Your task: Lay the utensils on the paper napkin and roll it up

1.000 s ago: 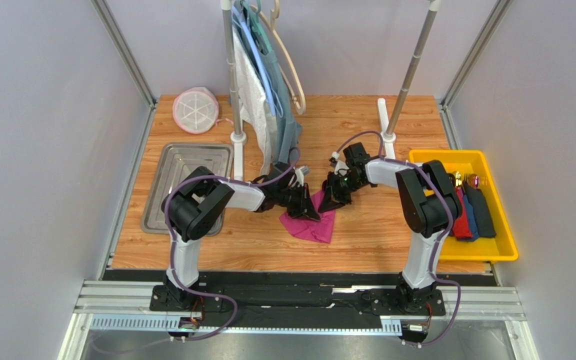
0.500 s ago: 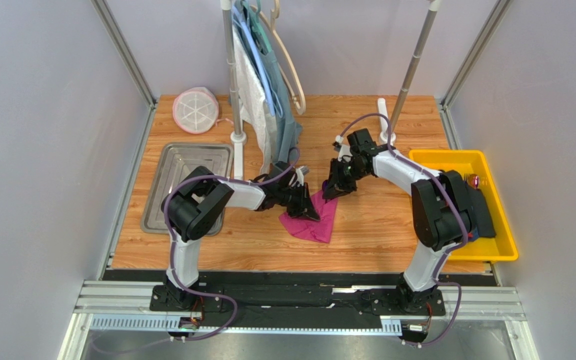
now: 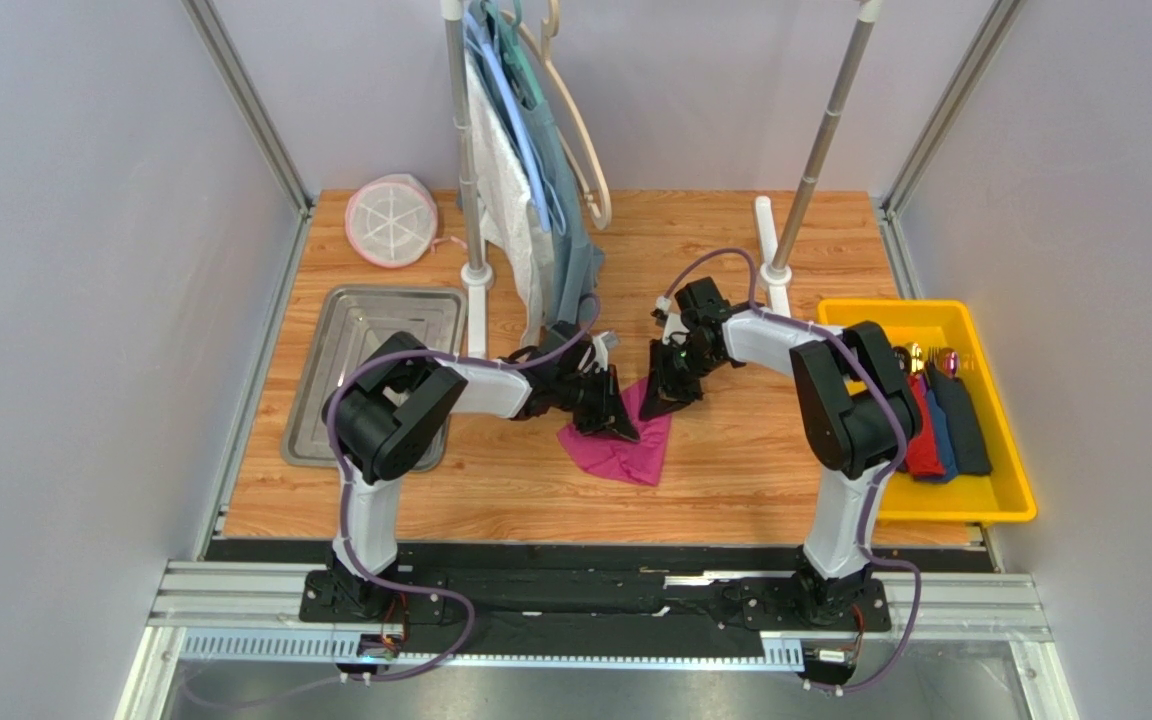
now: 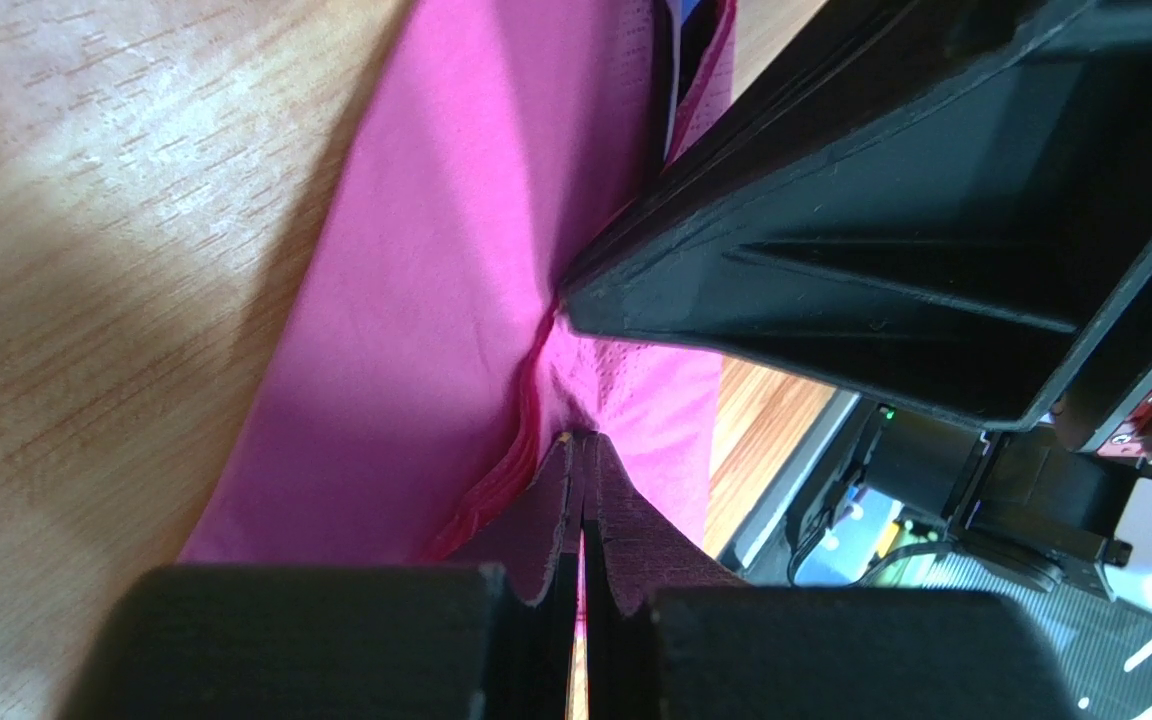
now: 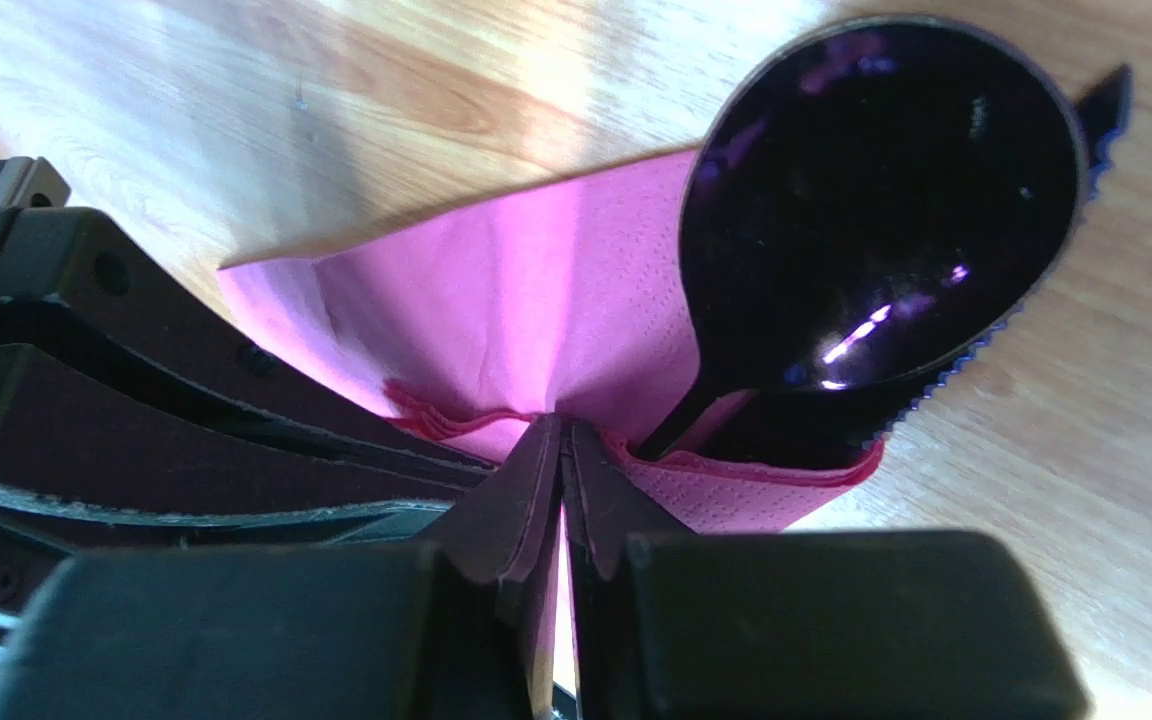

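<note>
With the utensils lying on the napkin and the left gripper and right gripper clamped on its folded edge, rolling appeared barely begun.

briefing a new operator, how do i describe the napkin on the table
On the wooden table, find where the left hand and right hand meet. The paper napkin is the magenta-pink sheet pinched there, a dark-purple spoon poking from its fold, unlike the red bundle and dark blue bundle in the yellow bin.
</note>
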